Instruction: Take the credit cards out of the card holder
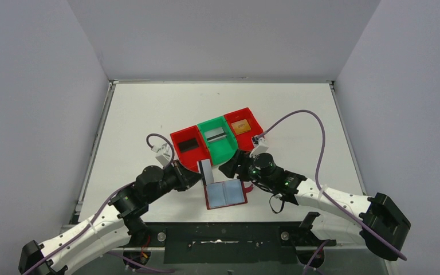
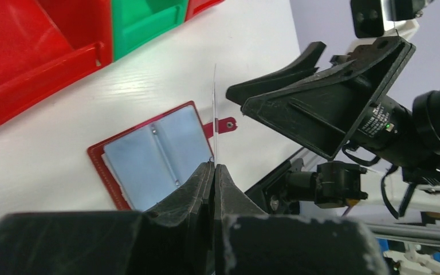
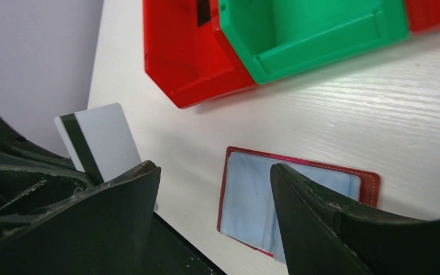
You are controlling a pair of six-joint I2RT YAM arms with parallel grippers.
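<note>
White table (image 1: 149, 114) from above: the card holder (image 1: 225, 195) lies open and flat at the near edge, between both arms. Left wrist: left gripper (image 2: 213, 169) is pinched shut on one grey credit card (image 2: 215, 109), held upright by its lower edge above the card holder; I judge it thin, stiff and slick, best pinched across its faces. Right wrist: right gripper (image 3: 215, 172) is spread wide over the card holder, holding nothing.

Dark red card holder (image 1: 225, 195) lying open flat, silver-grey card (image 1: 206, 170) upright just beside it
</note>
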